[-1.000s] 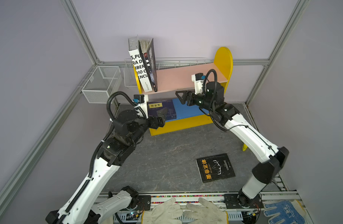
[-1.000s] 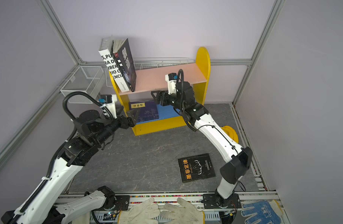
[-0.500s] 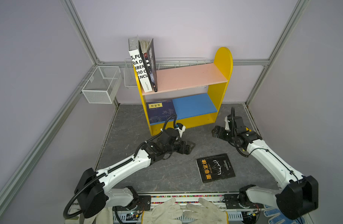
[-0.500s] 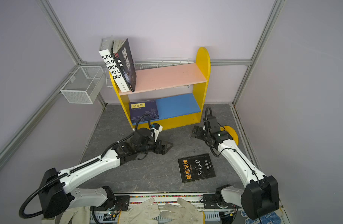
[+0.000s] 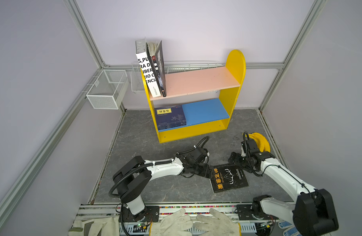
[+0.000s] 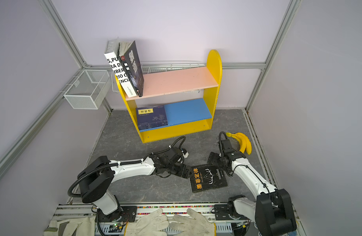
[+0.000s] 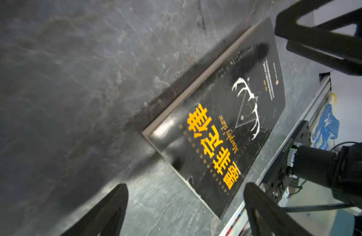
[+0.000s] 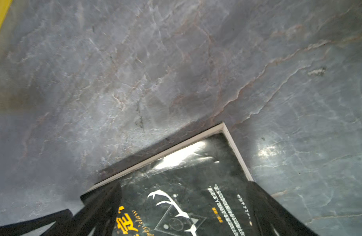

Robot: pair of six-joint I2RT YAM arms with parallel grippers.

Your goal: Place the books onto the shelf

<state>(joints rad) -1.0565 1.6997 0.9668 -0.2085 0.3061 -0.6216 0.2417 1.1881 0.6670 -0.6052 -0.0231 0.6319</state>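
A black book with an orange title and a white antler drawing lies flat on the grey floor. My left gripper hangs open at the book's left edge, one finger over the floor, one past its near corner. My right gripper stands open over the book's far right corner, fingers astride the cover. The shelf stands behind: a white book and a black one lean on its pink board, navy books lie stacked on the blue board.
Yellow bananas lie on the floor right behind my right wrist. White wire baskets hang on the left wall. Work gloves rest on the front rail. Bare floor stretches between shelf and book.
Both arms left the air high in front of the shelf and came down to the floor. They now flank the black book, which has not moved. The right jaws opened wider.
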